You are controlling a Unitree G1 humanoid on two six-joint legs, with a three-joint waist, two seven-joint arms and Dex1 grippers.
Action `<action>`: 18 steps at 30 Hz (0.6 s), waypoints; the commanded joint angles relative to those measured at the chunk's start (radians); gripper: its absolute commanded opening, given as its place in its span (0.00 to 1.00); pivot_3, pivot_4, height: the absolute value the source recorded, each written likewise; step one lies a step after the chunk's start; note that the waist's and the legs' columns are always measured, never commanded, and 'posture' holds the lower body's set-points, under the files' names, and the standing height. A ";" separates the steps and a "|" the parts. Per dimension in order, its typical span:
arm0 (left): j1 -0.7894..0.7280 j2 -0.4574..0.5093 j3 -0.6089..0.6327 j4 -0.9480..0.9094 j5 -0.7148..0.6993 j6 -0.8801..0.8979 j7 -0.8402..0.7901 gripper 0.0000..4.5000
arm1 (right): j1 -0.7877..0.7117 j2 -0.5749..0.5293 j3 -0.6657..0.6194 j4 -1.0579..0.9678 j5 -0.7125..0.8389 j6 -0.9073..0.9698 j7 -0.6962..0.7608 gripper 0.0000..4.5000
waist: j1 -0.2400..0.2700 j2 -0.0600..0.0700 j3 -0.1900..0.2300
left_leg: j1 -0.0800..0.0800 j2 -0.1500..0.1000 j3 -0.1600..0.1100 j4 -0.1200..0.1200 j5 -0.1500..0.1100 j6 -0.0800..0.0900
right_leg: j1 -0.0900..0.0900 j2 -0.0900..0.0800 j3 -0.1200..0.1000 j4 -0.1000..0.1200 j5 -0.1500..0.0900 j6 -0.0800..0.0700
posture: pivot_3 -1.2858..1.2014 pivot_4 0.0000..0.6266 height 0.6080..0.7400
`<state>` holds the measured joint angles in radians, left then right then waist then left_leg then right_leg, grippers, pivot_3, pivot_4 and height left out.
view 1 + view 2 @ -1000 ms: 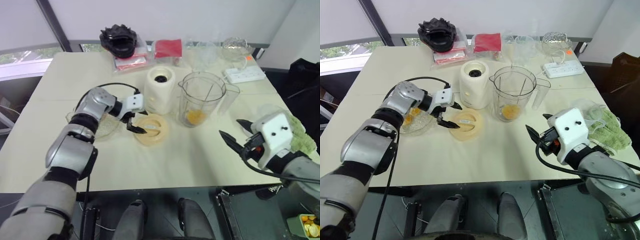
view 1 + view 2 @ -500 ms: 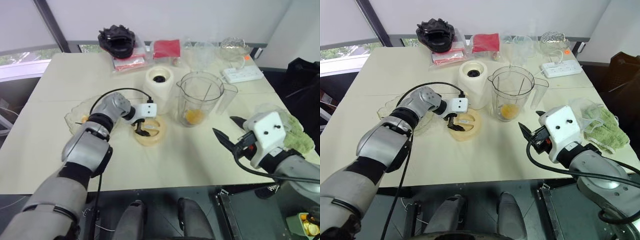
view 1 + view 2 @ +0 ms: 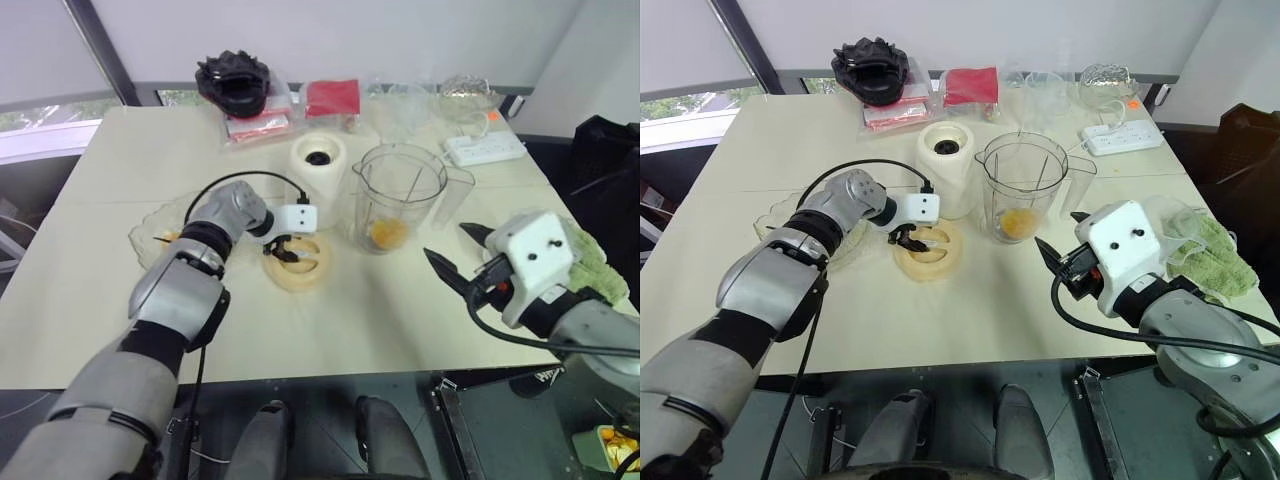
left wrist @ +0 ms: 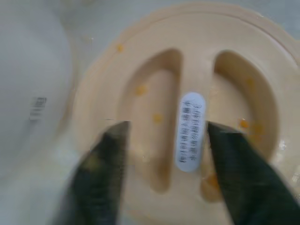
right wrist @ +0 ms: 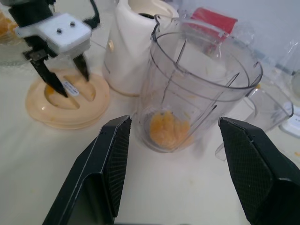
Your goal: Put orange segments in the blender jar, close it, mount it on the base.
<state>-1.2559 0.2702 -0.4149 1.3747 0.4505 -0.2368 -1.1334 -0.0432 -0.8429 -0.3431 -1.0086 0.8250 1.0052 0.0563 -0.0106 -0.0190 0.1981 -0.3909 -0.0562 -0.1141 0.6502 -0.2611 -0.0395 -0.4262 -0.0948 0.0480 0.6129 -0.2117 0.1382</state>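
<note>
Now the left gripper points down into the flat cream-yellow lid. Its two black fingers stand on both sides of the raised middle bar of the lid, the one with the white label, with a narrow gap between them; whether they already press the bar, I cannot tell. The lid lies flat on the table, just in front of the base, and small orange spots are on its surface. Beside the left arm stands a shallow clear glass bowl.

The right gripper is held above the table near the front edge, with its fingers wide apart and nothing between them. It looks toward the blender jar, which stands upright and uncovered just beside the base. The orange segments lie in a small heap at the bottom of the jar. A green cloth lies by the right arm.
</note>
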 commanded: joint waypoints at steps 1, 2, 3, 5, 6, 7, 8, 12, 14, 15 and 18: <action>-0.006 -0.001 0.002 -0.002 0.015 -0.013 -0.003 0.16 | -0.020 -0.010 -0.009 -0.005 -0.015 0.001 0.007 0.68 | 0.001 0.000 0.000 | 0.000 0.000 0.000 0.000 0.000 0.000 | 0.000 0.000 0.000 0.000 0.000 0.000 | 0.52 0.24 1.00; -0.005 -0.003 0.001 -0.003 0.017 -0.017 -0.009 0.06 | -0.023 -0.010 -0.007 -0.003 -0.019 0.001 0.008 0.68 | 0.003 0.000 0.000 | 0.000 0.000 0.000 0.001 0.000 0.000 | 0.000 0.000 0.000 0.000 0.000 0.000 | 0.52 0.24 1.00; -0.004 -0.003 -0.002 -0.003 0.021 -0.021 -0.012 0.05 | -0.026 -0.010 -0.006 -0.002 -0.021 0.003 0.009 0.68 | 0.004 0.000 0.000 | 0.000 0.000 0.000 0.001 0.000 0.000 | 0.001 0.000 0.000 0.001 0.000 0.000 | 0.52 0.24 1.00; -0.003 -0.004 -0.007 -0.003 0.027 -0.026 -0.016 0.05 | -0.030 -0.007 -0.005 -0.001 -0.026 0.006 0.012 0.68 | 0.002 0.000 0.000 | 0.000 0.000 0.000 0.002 0.000 0.000 | 0.001 0.000 0.000 0.001 0.000 0.000 | 0.52 0.24 1.00; -0.002 -0.004 -0.010 -0.003 0.032 -0.027 -0.018 0.05 | -0.031 -0.006 -0.005 0.000 -0.028 0.007 0.014 0.68 | 0.002 0.000 0.000 | 0.000 0.000 0.000 0.002 0.000 0.000 | 0.001 0.000 0.000 0.001 0.000 0.000 | 0.52 0.24 1.00; -0.001 -0.004 -0.012 -0.002 0.035 -0.028 -0.018 0.05 | -0.032 -0.005 -0.004 0.000 -0.030 0.008 0.016 0.68 | 0.002 0.000 0.000 | 0.000 0.000 0.000 0.002 0.000 0.000 | 0.001 0.000 0.000 0.001 0.000 0.000 | 0.52 0.24 1.00; 0.001 -0.005 -0.013 -0.002 0.040 -0.027 -0.015 0.05 | -0.034 -0.003 -0.004 0.000 -0.032 0.009 0.016 0.68 | 0.001 0.000 -0.001 | 0.000 0.000 0.000 0.002 0.000 0.000 | 0.001 0.000 0.000 0.001 0.000 0.000 | 0.52 0.24 1.00; 0.006 -0.011 -0.013 -0.003 0.048 -0.028 -0.011 0.05 | -0.034 0.000 -0.004 0.004 -0.042 0.010 0.020 0.68 | 0.002 0.000 -0.001 | 0.000 0.000 0.000 0.002 0.000 0.000 | 0.001 0.000 0.000 0.001 0.000 0.000 | 0.52 0.24 1.00; 0.007 -0.013 -0.005 -0.003 0.043 -0.027 -0.023 0.05 | -0.034 0.001 -0.007 0.006 -0.045 0.010 0.023 0.68 | 0.002 0.000 -0.001 | 0.000 0.000 0.000 0.002 0.000 0.000 | 0.001 0.000 0.000 0.001 0.000 0.000 | 0.52 0.24 1.00; 0.007 -0.013 0.001 -0.003 0.038 -0.023 -0.029 0.05 | -0.037 0.001 -0.007 0.009 -0.048 0.010 0.025 0.68 | 0.002 0.000 -0.001 | 0.000 0.000 0.000 0.002 0.000 0.000 | 0.001 0.000 0.000 0.001 0.000 0.000 | 0.52 0.24 1.00; 0.007 -0.010 0.012 -0.005 0.029 -0.023 -0.044 0.05 | -0.039 0.002 -0.012 0.016 -0.060 0.007 0.029 0.68 | 0.002 0.000 -0.001 | 0.000 0.000 0.000 0.002 0.000 0.000 | 0.001 0.000 0.000 0.001 0.000 0.000 | 0.52 0.24 1.00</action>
<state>-1.2570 0.2652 -0.4084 1.3709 0.4799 -0.2627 -1.1557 -0.0681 -0.8424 -0.3389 -0.9911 0.7802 1.0205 0.0845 -0.0086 -0.0192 0.1971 -0.3905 -0.0563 -0.1142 0.6522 -0.2611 -0.0395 -0.4252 -0.0949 0.0481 0.6140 -0.2116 0.1383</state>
